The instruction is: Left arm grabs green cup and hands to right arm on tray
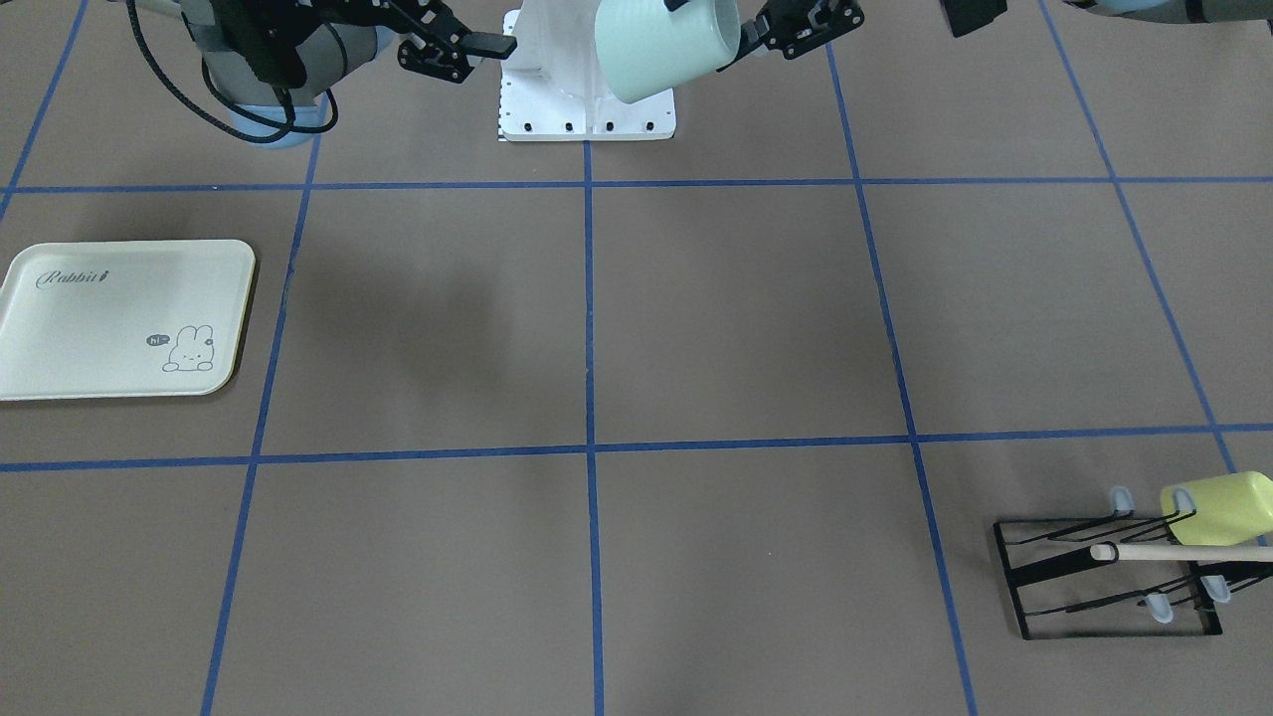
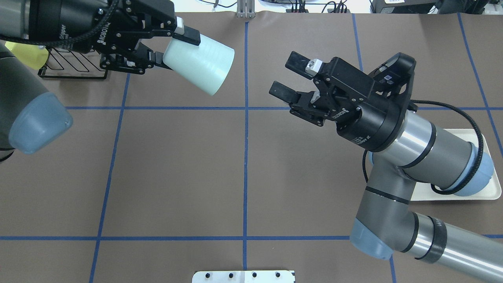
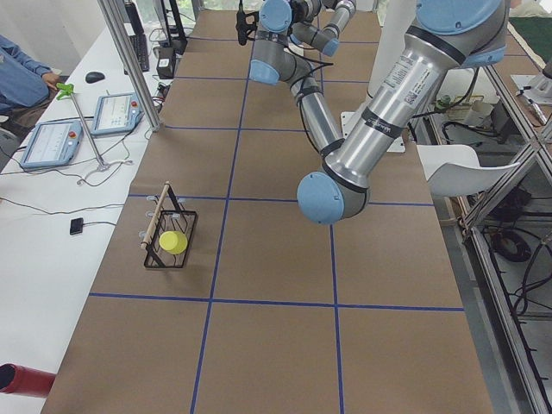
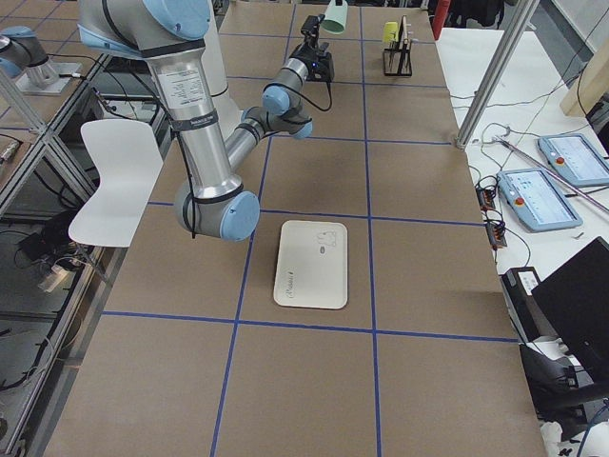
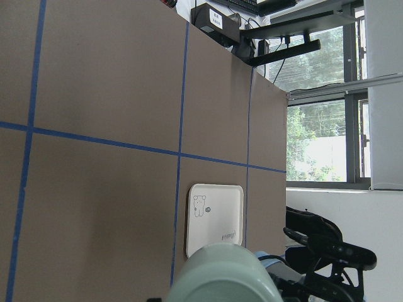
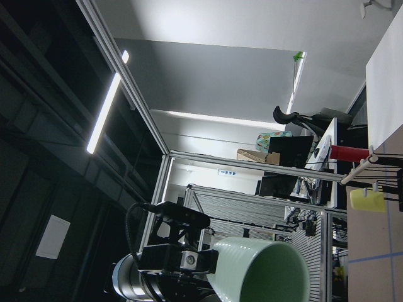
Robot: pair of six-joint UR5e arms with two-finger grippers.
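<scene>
The flat cream rectangular tray (image 1: 109,318) carried the word "Rabbit" in dark script near one corner, and a small speech bubble beside its bunny drawing read "hi". In the overhead view, the black two-finger gripper of the left arm (image 2: 171,47) bore white "ROBOTIQ" lettering on its body and "Gripper" on the round part behind it. The black two-finger gripper of the right arm (image 2: 288,76) showed similar white lettering, too small to read surely.

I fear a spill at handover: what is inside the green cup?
The right wrist view looks into the green cup's mouth: only bare pale wall shows, no contents. Its lower inside is cut off by the frame's edge.
</scene>
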